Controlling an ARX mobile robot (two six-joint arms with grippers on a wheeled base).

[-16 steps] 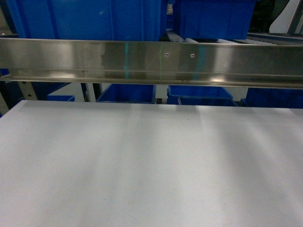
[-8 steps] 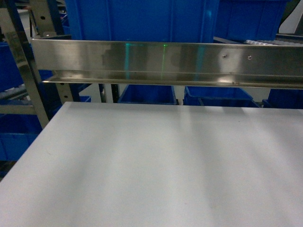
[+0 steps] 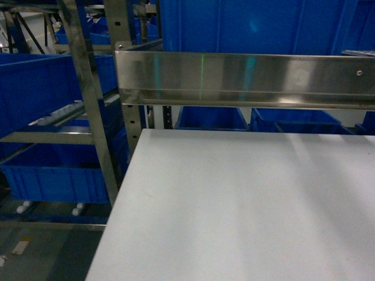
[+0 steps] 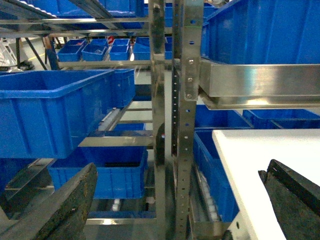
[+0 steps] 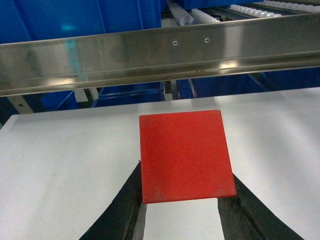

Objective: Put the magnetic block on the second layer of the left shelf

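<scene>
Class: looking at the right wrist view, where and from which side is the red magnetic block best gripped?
Grip the magnetic block across its two flat side faces, coming from its near edge, as the right gripper does now. Those faces look parallel, so the fingers sit flush while the broad top stays clear.

The magnetic block (image 5: 186, 156) between the right end effector (image 5: 182, 210) fingers is smooth matt red plastic; beneath, a matt white worktop (image 5: 65, 165); ahead, a shiny brushed-steel rail (image 5: 150, 55).

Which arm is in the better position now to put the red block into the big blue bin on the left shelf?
Right. The right gripper already grips the magnetic block; the left gripper is open and empty, facing the big blue bin.
</scene>
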